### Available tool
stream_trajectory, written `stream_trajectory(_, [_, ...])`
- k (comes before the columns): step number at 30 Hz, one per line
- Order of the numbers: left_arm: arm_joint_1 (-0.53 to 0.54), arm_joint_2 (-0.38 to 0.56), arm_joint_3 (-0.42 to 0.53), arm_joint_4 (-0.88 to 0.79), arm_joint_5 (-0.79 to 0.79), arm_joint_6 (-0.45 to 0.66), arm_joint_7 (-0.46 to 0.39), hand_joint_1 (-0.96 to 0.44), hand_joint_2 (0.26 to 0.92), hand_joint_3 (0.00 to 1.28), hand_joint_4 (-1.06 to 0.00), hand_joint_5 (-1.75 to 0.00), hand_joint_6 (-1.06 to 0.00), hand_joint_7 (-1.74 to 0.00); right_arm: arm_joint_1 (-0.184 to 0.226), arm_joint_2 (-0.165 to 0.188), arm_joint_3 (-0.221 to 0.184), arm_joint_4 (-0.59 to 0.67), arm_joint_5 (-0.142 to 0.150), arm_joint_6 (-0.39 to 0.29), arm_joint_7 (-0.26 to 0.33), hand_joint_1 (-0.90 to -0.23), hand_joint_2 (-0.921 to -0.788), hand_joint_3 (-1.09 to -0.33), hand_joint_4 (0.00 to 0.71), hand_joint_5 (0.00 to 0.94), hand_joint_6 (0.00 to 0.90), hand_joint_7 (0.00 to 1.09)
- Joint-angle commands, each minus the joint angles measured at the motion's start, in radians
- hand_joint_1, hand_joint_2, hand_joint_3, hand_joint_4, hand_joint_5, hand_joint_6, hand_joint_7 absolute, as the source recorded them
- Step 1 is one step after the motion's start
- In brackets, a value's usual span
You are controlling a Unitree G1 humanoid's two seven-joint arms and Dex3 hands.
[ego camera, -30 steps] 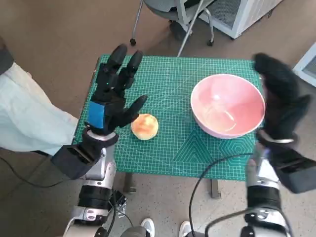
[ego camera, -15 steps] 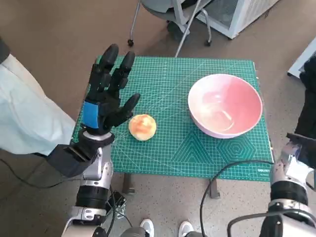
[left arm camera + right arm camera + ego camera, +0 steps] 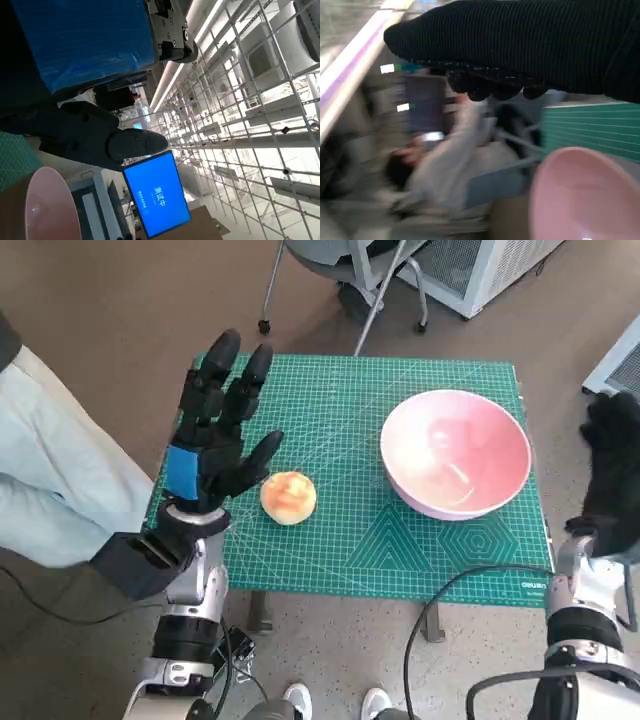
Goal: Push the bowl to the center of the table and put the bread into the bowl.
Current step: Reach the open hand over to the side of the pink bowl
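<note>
Both my hands held nothing: left hand [image 3: 215,430] spread wide beside the bread [image 3: 289,497], right hand [image 3: 612,475] loosely curled beyond the bowl [image 3: 455,452]; a glancing shove could tip it.

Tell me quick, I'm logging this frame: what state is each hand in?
Left hand: open, fingers spread, holding nothing.
Right hand: holds nothing visible; open or closed cannot be told.

Head view: looking steeply down from above onto green table [image 3: 340,540]. Left wrist view: close behind left hand [image 3: 85,45], turned sideways, facing ceiling lights. Right wrist view: blurred, close behind right hand [image 3: 530,45]. Shared by all three: pink bowl [image 3: 455,452], at 3 o'clock on table.
</note>
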Motion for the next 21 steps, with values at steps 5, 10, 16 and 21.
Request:
stream_trajectory(5, [0.011,0.018,0.011,-0.025,0.004,-0.011,0.003,-0.33,0.921,0.32,-0.28,0.0,-0.12,-0.34,-0.024,0.049,-0.026,0.034,0.02,0.138,0.023,-0.524,-0.921,-0.866,0.282,0.0,0.119,0.55])
stream_trajectory(10, [0.025,0.028,0.016,-0.043,0.003,-0.013,0.001,-0.33,0.921,0.32,-0.28,0.0,-0.14,-0.31,-0.046,0.078,-0.074,0.039,0.062,0.197,0.077,-0.517,-0.921,-0.885,0.248,0.0,0.094,0.53])
stream_trajectory(16, [0.045,0.042,0.024,-0.064,0.008,-0.015,0.004,-0.33,0.921,0.33,-0.28,0.0,-0.16,-0.27,-0.069,0.114,-0.125,0.046,0.11,0.253,0.125,-0.515,-0.921,-0.899,0.248,0.004,0.084,0.53])
stream_trajectory(21, [0.066,0.056,0.034,-0.089,0.013,-0.013,0.015,-0.33,0.921,0.34,-0.29,0.0,-0.16,-0.26,-0.091,0.147,-0.161,0.051,0.143,0.291,0.146,-0.505,-0.921,-0.898,0.261,0.01,0.092,0.54])
